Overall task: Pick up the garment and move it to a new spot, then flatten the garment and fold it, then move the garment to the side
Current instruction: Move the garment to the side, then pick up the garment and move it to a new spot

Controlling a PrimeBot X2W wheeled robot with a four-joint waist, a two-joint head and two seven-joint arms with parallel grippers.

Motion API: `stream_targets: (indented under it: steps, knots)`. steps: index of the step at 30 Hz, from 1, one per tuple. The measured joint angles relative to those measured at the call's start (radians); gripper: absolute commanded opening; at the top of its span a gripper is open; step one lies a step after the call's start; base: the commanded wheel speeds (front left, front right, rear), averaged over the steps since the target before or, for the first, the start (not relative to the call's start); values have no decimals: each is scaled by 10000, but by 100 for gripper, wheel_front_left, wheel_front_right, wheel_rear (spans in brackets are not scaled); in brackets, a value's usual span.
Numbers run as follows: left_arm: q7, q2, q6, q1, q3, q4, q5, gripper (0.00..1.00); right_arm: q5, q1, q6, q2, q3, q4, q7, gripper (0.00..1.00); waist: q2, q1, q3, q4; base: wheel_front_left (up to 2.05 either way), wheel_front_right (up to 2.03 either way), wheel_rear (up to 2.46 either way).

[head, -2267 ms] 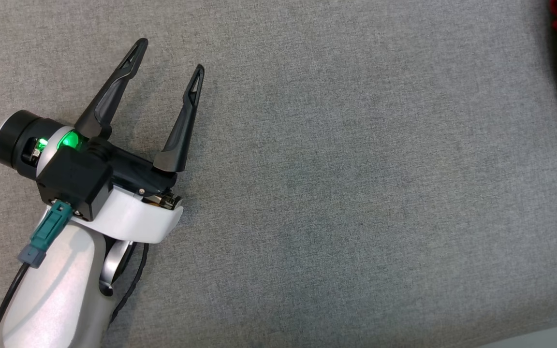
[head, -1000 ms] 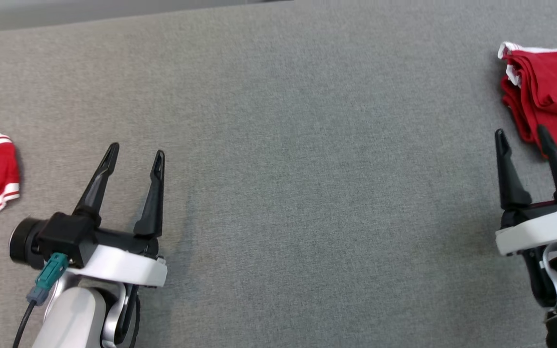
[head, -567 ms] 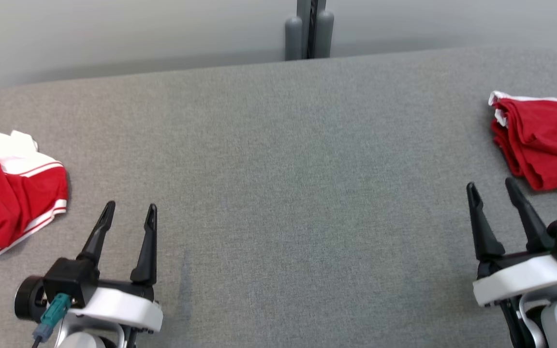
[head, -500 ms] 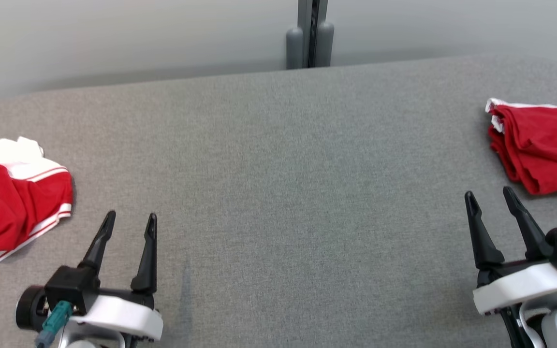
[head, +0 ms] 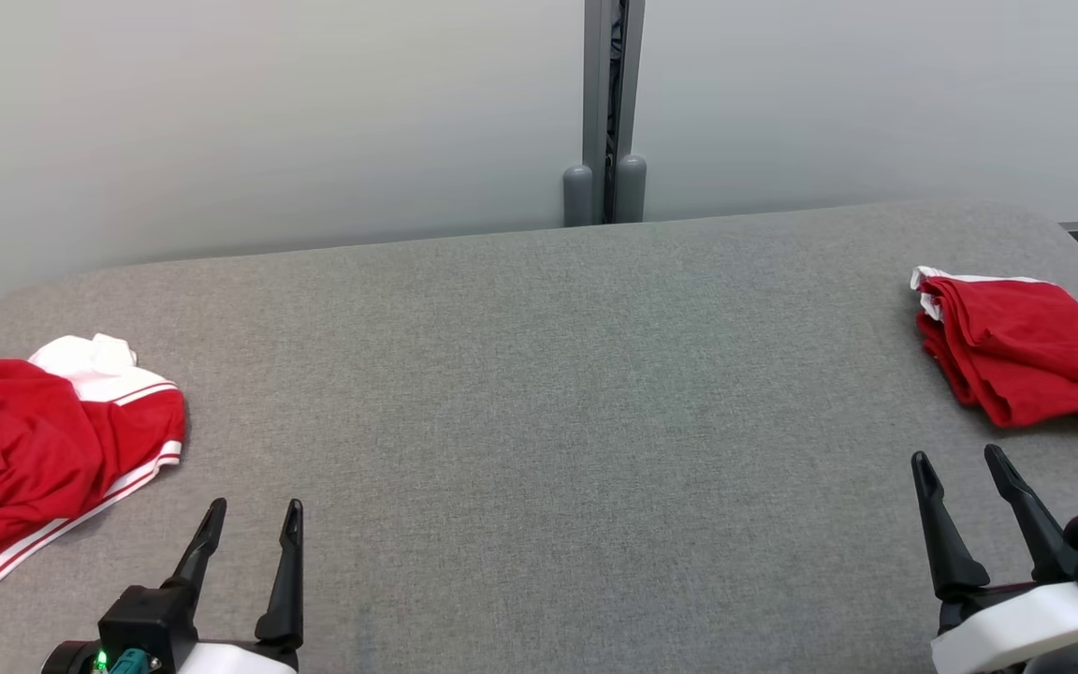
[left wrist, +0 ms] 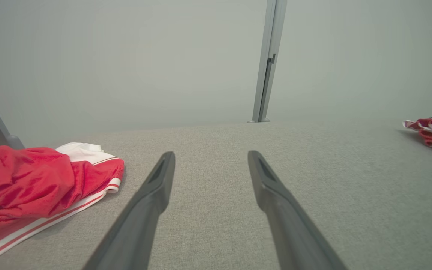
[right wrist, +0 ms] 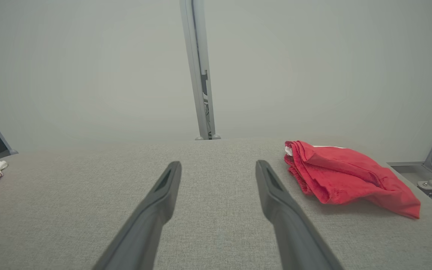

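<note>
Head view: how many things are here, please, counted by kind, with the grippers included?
Red garments: 2 (left garment, right garment)
Grippers: 2 (left gripper, right gripper, both open, holding nothing)
Total: 4

Head view high above grey table (head: 539,421), wrist views low over it, all facing rear post (head: 597,94)
</note>
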State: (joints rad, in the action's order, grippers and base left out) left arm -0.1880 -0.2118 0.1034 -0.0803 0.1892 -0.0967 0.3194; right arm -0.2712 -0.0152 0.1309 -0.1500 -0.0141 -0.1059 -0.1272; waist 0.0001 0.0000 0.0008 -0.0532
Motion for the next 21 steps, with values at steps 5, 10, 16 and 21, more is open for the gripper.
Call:
stream_targets:
  steps: [5,10,16,21]
  knots:
    - [44,-46,56,-95,-23,94,48,100,2,-152,0,15,46,255,150,100,0,0,-45,112,0,0,0]
    - [44,-82,81,-114,-35,77,88,100,12,-158,0,44,58,336,213,100,0,0,-34,178,0,0,0]
    - [42,-84,121,-89,12,54,161,100,10,-195,0,50,82,372,251,100,0,0,-6,220,0,0,0]
    - [27,-113,121,-47,25,15,169,100,8,-203,0,50,81,374,255,100,0,0,-11,249,0,0,0]
